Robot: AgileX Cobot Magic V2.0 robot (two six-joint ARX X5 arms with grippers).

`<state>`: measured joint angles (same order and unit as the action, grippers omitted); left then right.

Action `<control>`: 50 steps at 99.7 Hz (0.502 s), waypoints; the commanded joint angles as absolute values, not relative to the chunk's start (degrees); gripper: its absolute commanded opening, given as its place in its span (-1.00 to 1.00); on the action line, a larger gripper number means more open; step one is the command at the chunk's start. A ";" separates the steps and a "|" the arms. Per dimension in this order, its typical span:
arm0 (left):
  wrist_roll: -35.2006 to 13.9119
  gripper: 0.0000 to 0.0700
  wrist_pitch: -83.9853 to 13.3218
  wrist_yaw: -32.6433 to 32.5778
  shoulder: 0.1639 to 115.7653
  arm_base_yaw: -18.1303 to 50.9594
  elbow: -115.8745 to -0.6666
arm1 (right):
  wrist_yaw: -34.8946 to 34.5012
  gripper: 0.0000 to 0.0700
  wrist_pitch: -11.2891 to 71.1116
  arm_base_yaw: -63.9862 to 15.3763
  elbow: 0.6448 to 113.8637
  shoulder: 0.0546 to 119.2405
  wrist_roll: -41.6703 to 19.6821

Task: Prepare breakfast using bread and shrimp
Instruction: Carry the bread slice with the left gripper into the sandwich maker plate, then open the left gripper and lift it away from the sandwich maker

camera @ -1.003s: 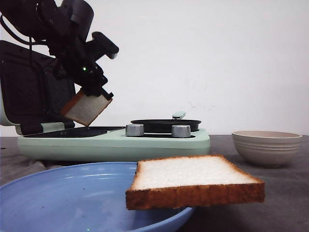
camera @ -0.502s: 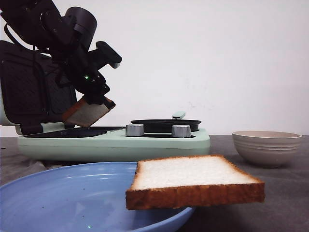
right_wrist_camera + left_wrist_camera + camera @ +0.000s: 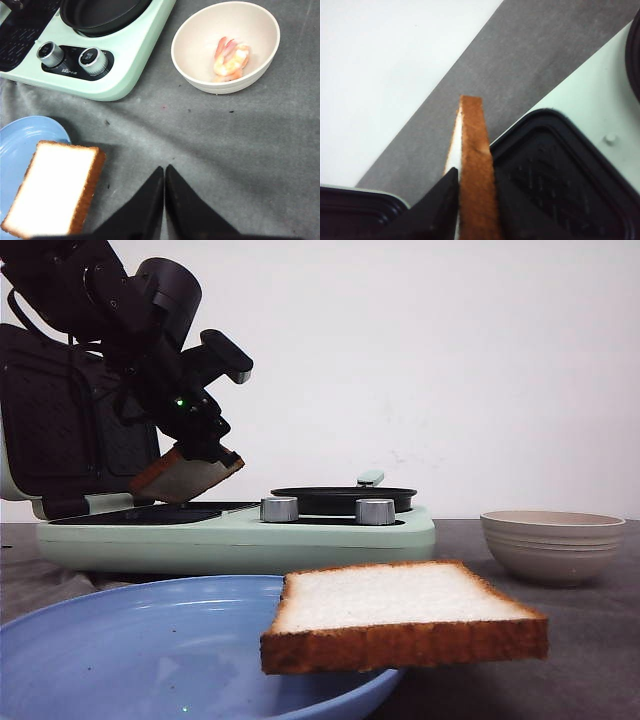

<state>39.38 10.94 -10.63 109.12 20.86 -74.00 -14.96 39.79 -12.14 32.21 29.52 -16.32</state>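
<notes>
My left gripper [image 3: 205,452] is shut on a slice of bread [image 3: 185,478] and holds it tilted just above the black grill plate [image 3: 150,513] of the mint-green breakfast maker [image 3: 330,537]. In the left wrist view the bread's brown crust [image 3: 475,170] stands between my fingers. A second slice of bread [image 3: 400,615] lies on the rim of the blue plate [image 3: 120,640]; it also shows in the right wrist view [image 3: 52,187]. The shrimp [image 3: 230,60] lie in the beige bowl [image 3: 197,35]. My right gripper [image 3: 164,170] is shut and empty above the grey cloth.
The breakfast maker's open lid [image 3: 60,430] stands up behind the grill plate. A black pan [image 3: 345,498] with a mint handle sits on its right side behind two silver knobs [image 3: 279,508]. The beige bowl [image 3: 552,545] stands at the right.
My left gripper has lowered and tipped the bread slice flatter, closer to the grill plate. The right gripper and the slice on the plate have not moved.
</notes>
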 commanded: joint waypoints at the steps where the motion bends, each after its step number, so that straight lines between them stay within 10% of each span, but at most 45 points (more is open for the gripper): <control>1: 36.95 -0.46 11.75 -10.44 110.61 21.17 -75.50 | -14.90 -0.99 39.51 -12.19 33.10 29.82 -15.84; 50: 34.85 0.35 14.31 -10.39 110.06 23.73 -75.53 | -14.87 -0.99 39.53 -12.19 33.10 29.82 -15.81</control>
<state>35.66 13.17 -10.52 109.12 23.16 -74.00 -14.96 39.81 -12.14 32.21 29.52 -16.32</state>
